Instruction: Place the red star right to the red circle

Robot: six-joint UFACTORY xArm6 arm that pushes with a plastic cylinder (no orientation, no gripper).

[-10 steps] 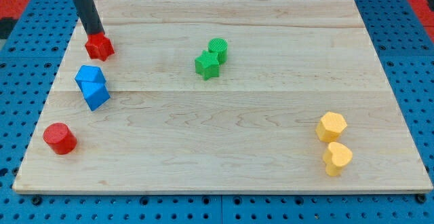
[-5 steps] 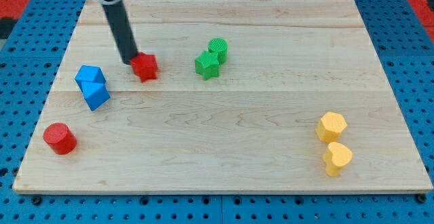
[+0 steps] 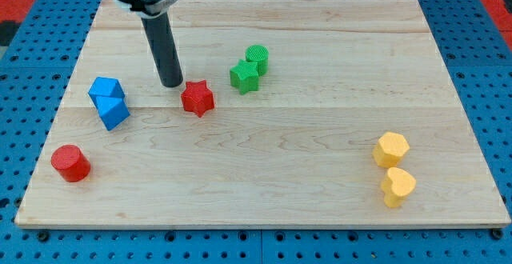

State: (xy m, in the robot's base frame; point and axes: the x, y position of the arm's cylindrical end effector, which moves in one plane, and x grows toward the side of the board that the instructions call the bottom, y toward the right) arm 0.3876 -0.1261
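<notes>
The red star (image 3: 198,98) lies on the wooden board (image 3: 264,176), left of centre. My tip (image 3: 171,83) stands just to the star's upper left, a small gap away from it. The red circle (image 3: 70,162) sits near the board's lower left corner, well below and to the left of the star.
Two blue blocks (image 3: 108,102) touch each other at the view's left, between the star and the red circle. A green star (image 3: 245,77) and a green cylinder (image 3: 257,57) sit right of the red star. A yellow hexagon (image 3: 391,149) and a yellow heart (image 3: 397,186) are at lower right.
My tip has pushed the red star from the board's upper left corner to the right and downward, past the blue blocks. The other blocks have not moved.
</notes>
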